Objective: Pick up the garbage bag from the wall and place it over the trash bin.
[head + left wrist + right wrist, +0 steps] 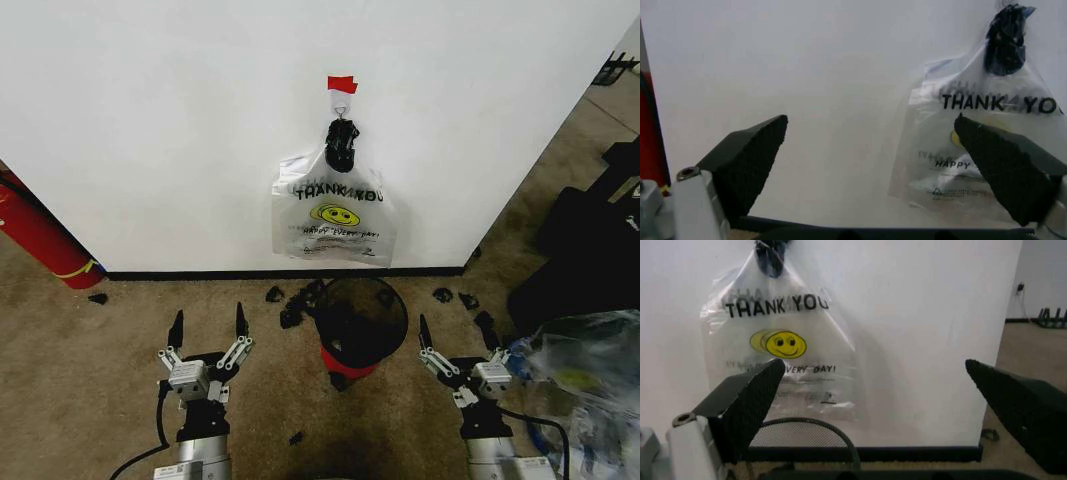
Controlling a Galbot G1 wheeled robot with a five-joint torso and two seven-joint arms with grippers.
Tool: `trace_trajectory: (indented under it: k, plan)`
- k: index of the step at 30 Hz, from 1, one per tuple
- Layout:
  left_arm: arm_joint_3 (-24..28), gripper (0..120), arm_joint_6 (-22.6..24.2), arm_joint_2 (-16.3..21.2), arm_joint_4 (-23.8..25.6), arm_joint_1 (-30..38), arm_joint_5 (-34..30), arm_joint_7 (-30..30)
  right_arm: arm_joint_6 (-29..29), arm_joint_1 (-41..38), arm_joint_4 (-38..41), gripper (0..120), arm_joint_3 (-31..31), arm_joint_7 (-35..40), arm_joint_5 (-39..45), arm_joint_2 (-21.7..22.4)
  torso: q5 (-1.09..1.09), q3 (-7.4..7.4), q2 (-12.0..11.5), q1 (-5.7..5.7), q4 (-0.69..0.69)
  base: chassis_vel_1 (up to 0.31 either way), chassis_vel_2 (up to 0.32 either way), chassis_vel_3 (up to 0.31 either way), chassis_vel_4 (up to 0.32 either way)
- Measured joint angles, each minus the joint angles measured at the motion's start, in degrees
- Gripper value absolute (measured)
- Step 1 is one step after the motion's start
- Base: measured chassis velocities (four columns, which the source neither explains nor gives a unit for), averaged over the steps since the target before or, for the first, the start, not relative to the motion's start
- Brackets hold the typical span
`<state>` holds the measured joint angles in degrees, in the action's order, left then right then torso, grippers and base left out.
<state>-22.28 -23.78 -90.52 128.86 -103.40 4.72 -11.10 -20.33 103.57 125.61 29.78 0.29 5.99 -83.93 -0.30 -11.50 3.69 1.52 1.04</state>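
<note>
The garbage bag point(335, 215), thin and see-through with a yellow smiley and "THANK YOU" print, hangs by a dark knotted top from a small hook point(341, 103) under red tape point(342, 84) on the white wall point(150, 120). The bag point(933, 130) point(780, 340) is in both wrist views too. Below it on the carpet stands the trash bin point(358, 320) point(800, 435), black mesh with a red base. My left gripper point(209, 325) point(870, 122) is open, low and left of the bin. My right gripper point(455, 335) point(873, 364) is open, right of the bin. Both are empty.
A red cylinder point(40, 240) leans at the wall's left end. Black scraps point(290, 300) lie along the baseboard by the bin. A pile of clear bags point(590, 370) sits close to my right arm, with dark equipment point(590, 240) behind it.
</note>
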Motion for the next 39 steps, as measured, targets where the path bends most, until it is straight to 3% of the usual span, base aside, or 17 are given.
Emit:
trace_trajectory:
  k: [39]
  plan:
    - [0.05, 99, 0.03, 0.05, 0.56, -0.8, -0.4, -0.22, 0.67, -0.53, -0.3, 100, -0.98, -0.87, 0.47, 0.53, 0.0, 0.0, -0.01, 0.0, 0.0, 0.0, 0.0, 0.0, 0.0]
